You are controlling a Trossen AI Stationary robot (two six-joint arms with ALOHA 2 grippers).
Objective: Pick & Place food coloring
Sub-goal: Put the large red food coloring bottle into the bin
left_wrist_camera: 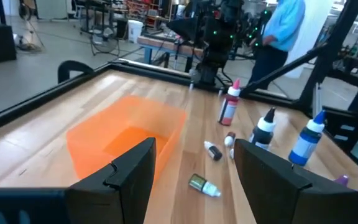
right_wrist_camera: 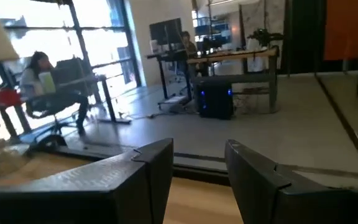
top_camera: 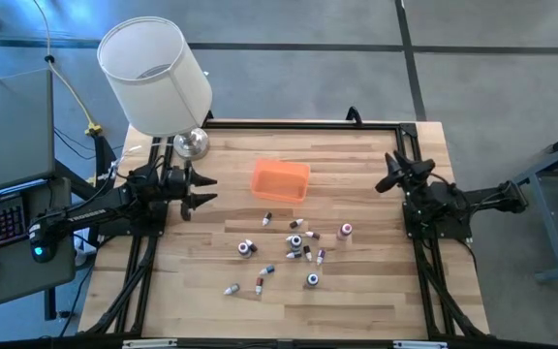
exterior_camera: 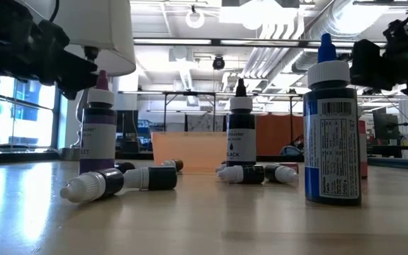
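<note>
**Desk editor:** What are the arms doing?

**Photographer:** The left gripper [top_camera: 208, 190] hangs at the desk's [top_camera: 356, 301] left edge, jaws partly open and empty, facing the orange tray [top_camera: 280, 180]. The right gripper [top_camera: 389, 177] waits at the right edge, jaws parted and also empty. Neither touches anything.

**Desk editor:** And the food coloring?

**Photographer:** The food coloring bottles [top_camera: 296, 242] are scattered mid-desk, just in front of the tray, none inside it. Some stand, among them a blue-capped bottle [exterior_camera: 332, 131], a black bottle [exterior_camera: 241, 131] and a purple bottle [exterior_camera: 98, 134]; others lie on their sides.

**Desk editor:** Risks?

**Photographer:** In my judgement, the crowding. Bottles sit close together, so open fingers dropping on one could knock a neighbour over, and those lying down may roll. The tray looks light and could slide if bumped.

**Desk editor:** Any readable text?

**Photographer:** "BLACK" on the black bottle. The purple label ends in "LET". The blue bottle shows a barcode; its fine print is unreadable.
</note>
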